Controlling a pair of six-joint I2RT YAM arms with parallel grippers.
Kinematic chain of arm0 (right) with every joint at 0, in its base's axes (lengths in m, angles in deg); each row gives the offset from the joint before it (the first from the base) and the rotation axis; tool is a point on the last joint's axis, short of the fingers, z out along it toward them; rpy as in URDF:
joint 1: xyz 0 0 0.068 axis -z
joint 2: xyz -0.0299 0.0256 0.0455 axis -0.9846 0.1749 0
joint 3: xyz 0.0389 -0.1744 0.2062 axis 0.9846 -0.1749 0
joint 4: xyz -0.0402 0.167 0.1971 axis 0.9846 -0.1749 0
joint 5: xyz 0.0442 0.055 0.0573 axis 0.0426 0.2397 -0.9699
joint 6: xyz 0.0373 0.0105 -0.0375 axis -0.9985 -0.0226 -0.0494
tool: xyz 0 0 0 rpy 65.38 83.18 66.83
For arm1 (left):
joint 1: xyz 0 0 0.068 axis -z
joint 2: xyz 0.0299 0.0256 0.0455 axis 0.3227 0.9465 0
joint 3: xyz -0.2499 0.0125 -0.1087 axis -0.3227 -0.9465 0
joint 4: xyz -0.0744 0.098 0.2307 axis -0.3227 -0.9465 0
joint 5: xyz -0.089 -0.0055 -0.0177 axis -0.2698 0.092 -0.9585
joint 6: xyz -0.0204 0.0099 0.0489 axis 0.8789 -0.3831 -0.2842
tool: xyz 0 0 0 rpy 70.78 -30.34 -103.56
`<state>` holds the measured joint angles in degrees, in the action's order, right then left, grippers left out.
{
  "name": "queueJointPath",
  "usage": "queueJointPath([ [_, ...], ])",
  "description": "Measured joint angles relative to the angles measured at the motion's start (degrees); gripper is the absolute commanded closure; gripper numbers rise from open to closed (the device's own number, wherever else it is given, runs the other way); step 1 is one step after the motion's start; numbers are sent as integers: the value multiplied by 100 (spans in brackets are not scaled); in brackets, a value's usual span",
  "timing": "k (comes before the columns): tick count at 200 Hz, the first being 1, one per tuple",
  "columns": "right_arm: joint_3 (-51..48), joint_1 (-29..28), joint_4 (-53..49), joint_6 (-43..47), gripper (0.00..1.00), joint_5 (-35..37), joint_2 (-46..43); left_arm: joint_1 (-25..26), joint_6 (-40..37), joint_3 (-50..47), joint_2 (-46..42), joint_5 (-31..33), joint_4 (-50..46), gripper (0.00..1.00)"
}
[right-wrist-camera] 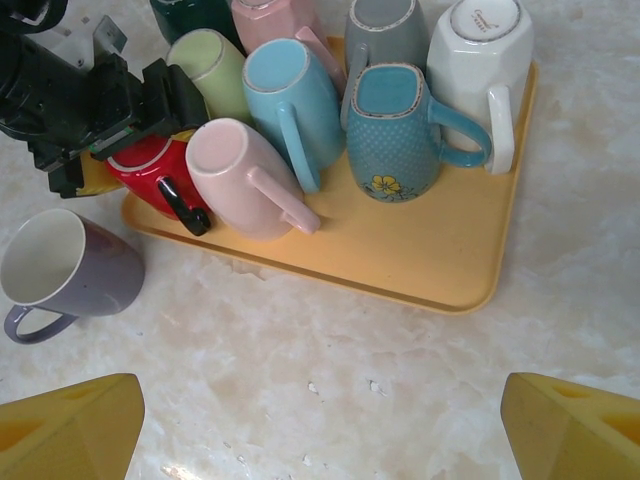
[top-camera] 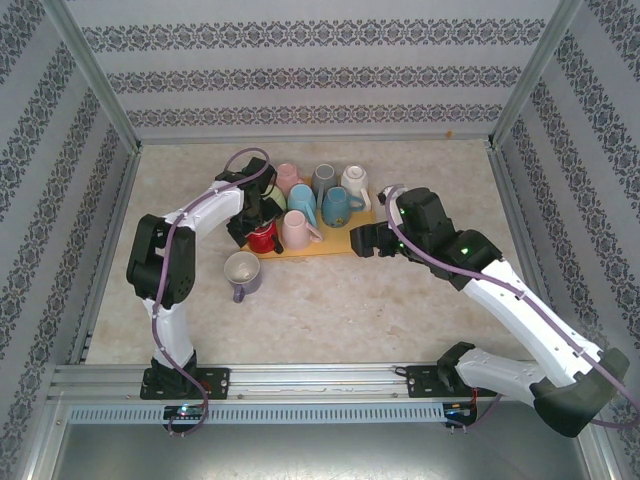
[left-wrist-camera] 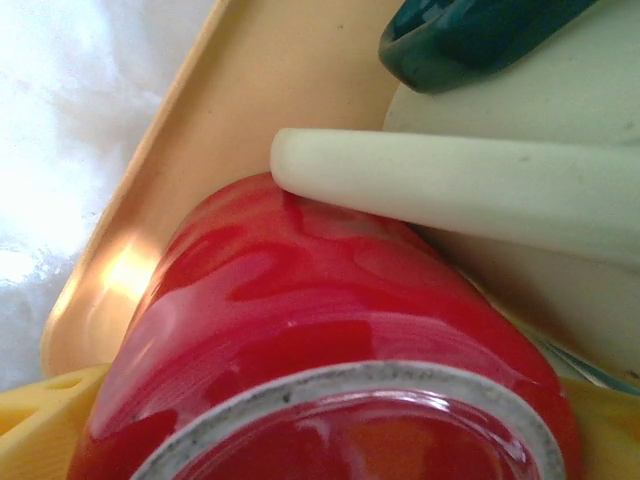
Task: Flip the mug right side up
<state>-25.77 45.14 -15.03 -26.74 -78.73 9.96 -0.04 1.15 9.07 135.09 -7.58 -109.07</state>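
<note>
Red mug [right-wrist-camera: 152, 178] stands base-up; left tool [right-wrist-camera: 138, 150] straddles it wide, grip unclear.

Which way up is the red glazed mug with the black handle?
Upside down: the red glazed mug on the yellow plastic tray turns its unglazed foot ring up toward the left wrist camera.

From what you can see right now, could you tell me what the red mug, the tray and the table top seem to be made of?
Red mug: probably glazed ceramic; glossy red with wavy highlights and a bare, speckled grey foot ring. Tray: likely matte plastic; even orange-yellow, rounded moulded rim. Table top: marbled beige; stone or printed laminate, I cannot tell.
</note>
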Motion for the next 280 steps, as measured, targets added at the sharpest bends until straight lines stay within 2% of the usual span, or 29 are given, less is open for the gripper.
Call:
queueJointPath([
  [37, 0, -13, 0, 0, 8, 0, 24, -7, 0, -74, -74, 2, 66, 30],
  [54, 0, -35, 0, 2, 8, 0, 24, -9, -2, -85, -90, 2, 76, 36],
  [117, 37, -35, -66, 2, 7, 0, 17, -129, -46, -83, -330, -105, -2, 40],
  [156, 192, -37, -85, 24, 6, -203, -127, -157, -68, -127, -1412, -114, -42, 42],
  [180, 345, -37, -57, 70, 5, -251, -236, -162, -122, -629, -2538, -264, 323, 43],
  [197, 466, -37, 52, 157, 5, -581, -260, -162, -273, -1014, -3143, -466, 654, 42],
  [217, 798, -35, 125, 201, 5, -1252, -74, -162, -479, -1692, -3724, -942, 1646, 42],
  [241, 1176, 61, 398, 111, 7, -2050, 293, -162, -511, -2476, -4037, -1775, 3386, 42],
  [259, 1239, 404, 776, -280, 10, -2761, 535, -155, -372, -2820, -3967, -2380, 4876, 44],
  [280, 1228, 793, 1272, -918, 10, -3333, 767, -153, -107, -3106, -3950, -2750, 6393, 47],
])
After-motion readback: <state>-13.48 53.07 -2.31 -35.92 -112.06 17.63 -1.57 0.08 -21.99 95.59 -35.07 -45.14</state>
